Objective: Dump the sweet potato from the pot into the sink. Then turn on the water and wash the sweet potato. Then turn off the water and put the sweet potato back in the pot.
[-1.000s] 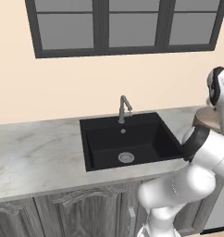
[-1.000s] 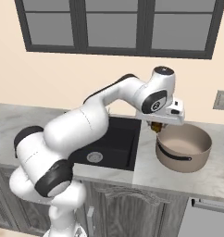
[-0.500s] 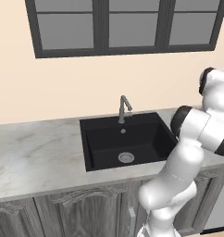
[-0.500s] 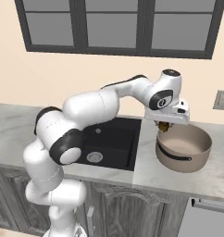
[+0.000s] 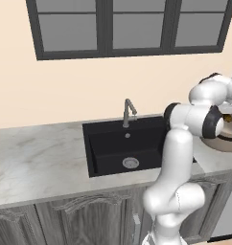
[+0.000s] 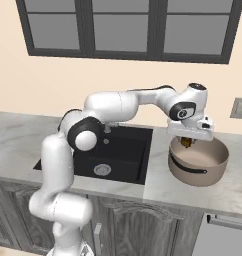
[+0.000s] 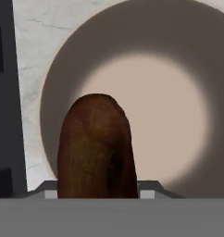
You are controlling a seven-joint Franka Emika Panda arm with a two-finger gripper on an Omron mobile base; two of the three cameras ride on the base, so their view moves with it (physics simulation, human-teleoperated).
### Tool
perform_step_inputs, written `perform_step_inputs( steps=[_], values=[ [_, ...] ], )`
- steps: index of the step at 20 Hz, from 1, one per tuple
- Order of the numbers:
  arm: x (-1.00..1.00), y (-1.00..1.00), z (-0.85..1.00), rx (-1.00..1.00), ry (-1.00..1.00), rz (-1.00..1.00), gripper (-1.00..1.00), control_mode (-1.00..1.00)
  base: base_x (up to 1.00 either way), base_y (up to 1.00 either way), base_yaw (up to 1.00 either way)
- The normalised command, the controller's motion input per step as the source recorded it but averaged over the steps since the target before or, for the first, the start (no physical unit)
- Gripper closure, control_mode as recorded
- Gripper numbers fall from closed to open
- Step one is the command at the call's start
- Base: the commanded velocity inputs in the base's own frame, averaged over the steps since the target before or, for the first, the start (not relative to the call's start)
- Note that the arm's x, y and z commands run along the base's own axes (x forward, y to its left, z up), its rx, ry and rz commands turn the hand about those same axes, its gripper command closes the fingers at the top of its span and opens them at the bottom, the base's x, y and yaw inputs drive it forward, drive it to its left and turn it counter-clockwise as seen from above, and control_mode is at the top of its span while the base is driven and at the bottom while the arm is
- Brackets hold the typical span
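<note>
My gripper (image 6: 187,142) is clamped on the sweet potato (image 7: 96,148), which hangs over the pot (image 6: 199,162), its long axis running crosswise to my fingers. In the hand view the pot's floor opens toward 1 o'clock of the tuber; the sink (image 6: 124,150) lies at 9 o'clock.

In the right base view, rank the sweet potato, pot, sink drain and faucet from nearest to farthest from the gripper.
1. sweet potato, between the gripper fingers
2. pot, directly beneath
3. faucet, leftward, behind the arm
4. sink drain, lower left, in the basin
</note>
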Motion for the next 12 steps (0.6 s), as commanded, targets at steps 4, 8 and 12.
perform_step_inputs(
  steps=[4,8,12],
  values=[
    [0.0,-0.35,-0.34,0.07,0.06,0.0,1.0,-1.0,0.0,0.0,0.0],
    [0.0,-0.24,-0.37,0.06,0.05,0.0,1.0,-1.0,0.0,0.0,0.0],
    [0.0,-0.06,-0.45,0.05,0.06,0.0,1.0,-1.0,0.0,0.0,0.0]
  ],
)
